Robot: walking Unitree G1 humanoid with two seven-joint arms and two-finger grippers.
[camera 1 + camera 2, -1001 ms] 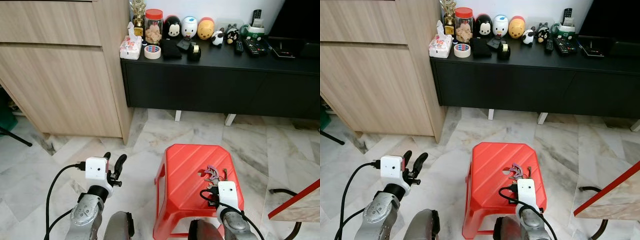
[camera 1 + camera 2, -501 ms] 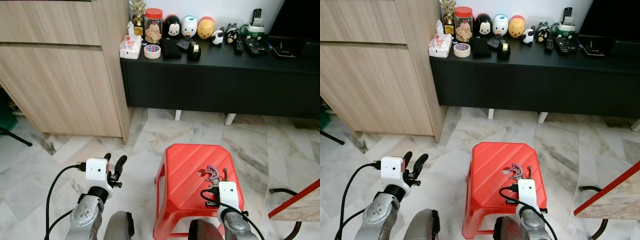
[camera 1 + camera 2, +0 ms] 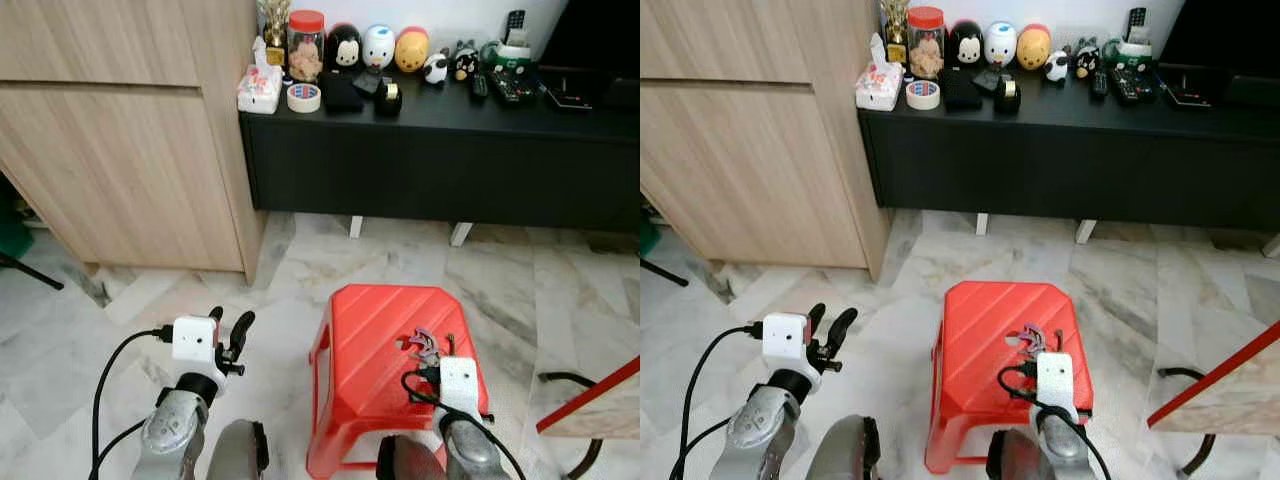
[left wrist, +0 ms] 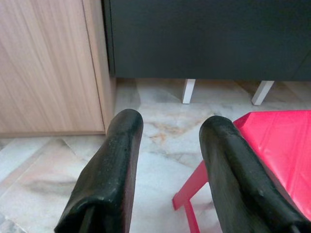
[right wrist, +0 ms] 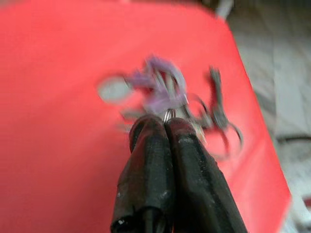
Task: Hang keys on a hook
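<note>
Lower centre: right gripper [image 5: 165, 127] clenched on the key ring of the keys [image 5: 163, 90] atop red stool [image 3: 375, 340]; lower left, left gripper [image 4: 170, 145] spread apart, grasping nothing.

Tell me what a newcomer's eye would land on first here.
The bright red stool on the pale marble floor stands out first, with a bunch of keys on its top and the right gripper shut on their ring. Next comes the row of cartoon figurines on the black cabinet behind, while the left gripper hovers open over the floor.
</note>
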